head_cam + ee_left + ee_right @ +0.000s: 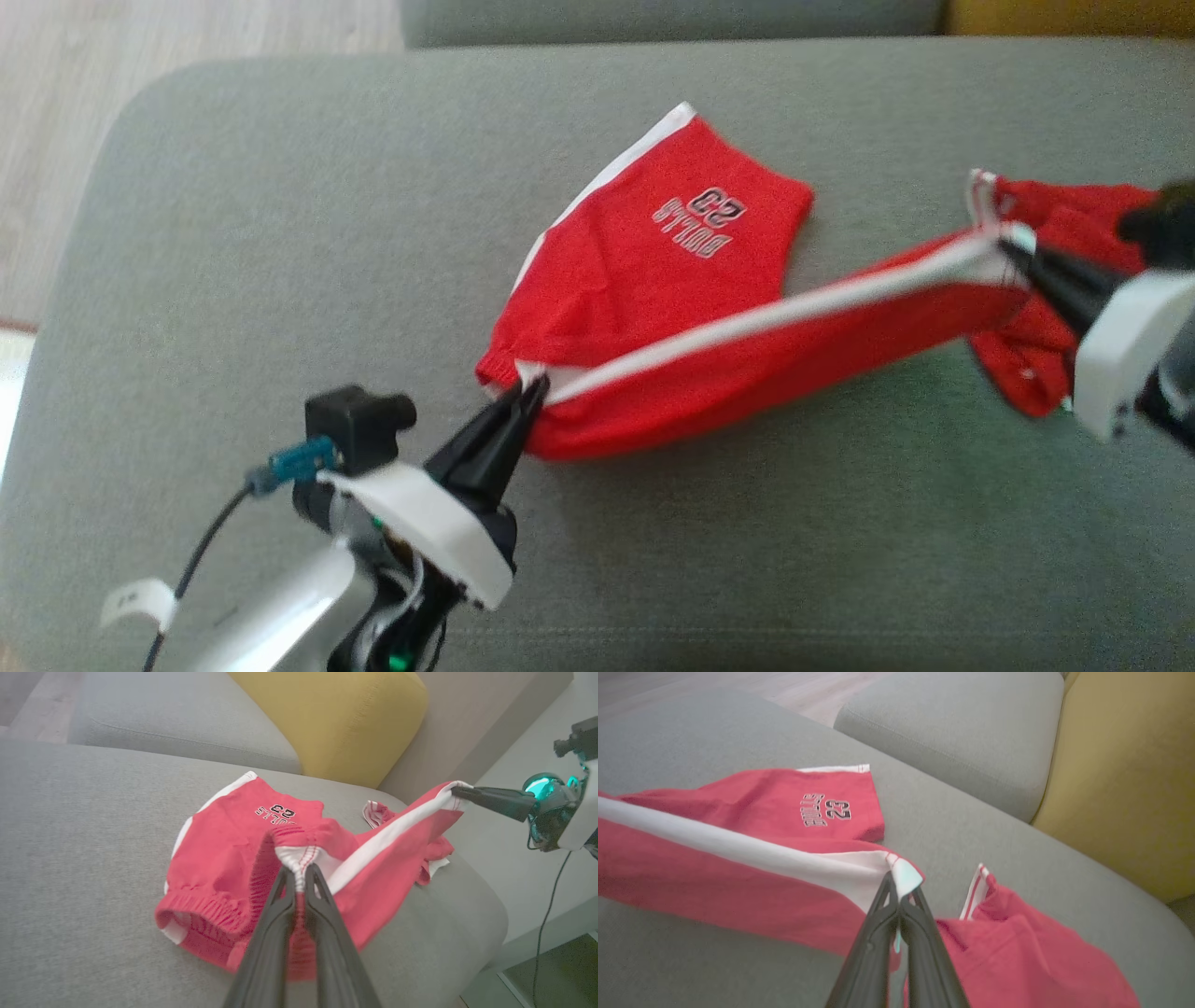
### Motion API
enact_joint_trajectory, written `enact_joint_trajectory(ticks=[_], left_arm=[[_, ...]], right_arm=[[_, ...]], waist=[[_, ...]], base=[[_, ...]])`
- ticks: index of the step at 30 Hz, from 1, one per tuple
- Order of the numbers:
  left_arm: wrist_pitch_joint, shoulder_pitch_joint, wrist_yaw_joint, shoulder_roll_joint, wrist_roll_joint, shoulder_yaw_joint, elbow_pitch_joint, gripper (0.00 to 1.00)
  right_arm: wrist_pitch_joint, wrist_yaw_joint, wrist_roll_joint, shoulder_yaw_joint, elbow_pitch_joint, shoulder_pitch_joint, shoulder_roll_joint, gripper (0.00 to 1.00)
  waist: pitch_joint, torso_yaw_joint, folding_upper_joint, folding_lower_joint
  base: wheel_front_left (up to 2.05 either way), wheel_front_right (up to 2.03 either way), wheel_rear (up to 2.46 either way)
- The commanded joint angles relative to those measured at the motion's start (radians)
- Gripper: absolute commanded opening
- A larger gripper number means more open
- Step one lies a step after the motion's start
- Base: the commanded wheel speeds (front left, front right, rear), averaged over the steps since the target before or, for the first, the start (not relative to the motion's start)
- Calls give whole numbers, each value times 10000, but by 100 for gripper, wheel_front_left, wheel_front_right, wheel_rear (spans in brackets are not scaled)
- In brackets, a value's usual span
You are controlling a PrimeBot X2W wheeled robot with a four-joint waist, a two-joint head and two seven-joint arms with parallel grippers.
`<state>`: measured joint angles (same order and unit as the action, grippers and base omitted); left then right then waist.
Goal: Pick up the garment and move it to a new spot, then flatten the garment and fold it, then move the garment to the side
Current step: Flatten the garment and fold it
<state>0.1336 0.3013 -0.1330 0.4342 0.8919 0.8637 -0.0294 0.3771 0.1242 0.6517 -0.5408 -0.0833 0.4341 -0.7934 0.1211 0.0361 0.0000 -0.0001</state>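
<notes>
Holding a red garment (653,271) at two points was how I found the rig: a pair of shorts, lying near the middle and right side of the grey sofa seat (280,233). One leg lay flat on the seat with its print (714,210), a word and "23", facing up. A white stripe (794,313) ran along the stretched side of the shorts, pulled fairly straight between both claws. Another red garment bunched up in a heap at the right end, under and behind the right claw.

The left gripper (532,387) had its fingers pressed together, pinching the fabric where the stripe met the gathered waistband (201,905). In the left wrist view a fold of white cloth sat squeezed between the tips. The right gripper (1013,245) was clamped too, nipping the far end of the stripe at the hem corner.

Further out I saw a grey back cushion (962,732) behind the seat, a yellow cushion (336,718) next to it, and pale wood floor (140,37) off the seat's left side. A dark cable (201,551) hung off the left wrist.
</notes>
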Motion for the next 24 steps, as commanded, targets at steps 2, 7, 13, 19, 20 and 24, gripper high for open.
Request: enact_joint_trajectory(ticks=[2,7,13,19,20,24], left_arm=[[77,728,24,74,61,-543,-97,0],[-6,1381,245,-194,60,-585,477,0],[21,2203,551,-790,35,-543,1434,0],[233,2753,747,-1346,7,-532,2294,0],[278,2838,788,-1447,2,-522,2454,0],[448,3119,966,-1816,-51,-435,3023,0]], right_arm=[[152,65,-219,51,193,880,-94,0],[486,65,-347,-643,-434,2534,220,0],[417,65,-443,-2117,-1562,4495,421,0],[-14,65,-478,-3321,-2559,5835,515,0],[-120,65,-459,-3521,-2777,6070,542,0],[-604,65,-474,-4259,-3619,6914,646,0]], waist=[[556,526,0,1],[1117,1045,0,1],[1820,1631,0,1],[2307,2099,0,1],[2390,2177,0,1],[2694,2446,0,1]], base=[[0,0,0],[0,0,0],[0,0,0],[0,0,0],[0,0,0],[0,0,0]])
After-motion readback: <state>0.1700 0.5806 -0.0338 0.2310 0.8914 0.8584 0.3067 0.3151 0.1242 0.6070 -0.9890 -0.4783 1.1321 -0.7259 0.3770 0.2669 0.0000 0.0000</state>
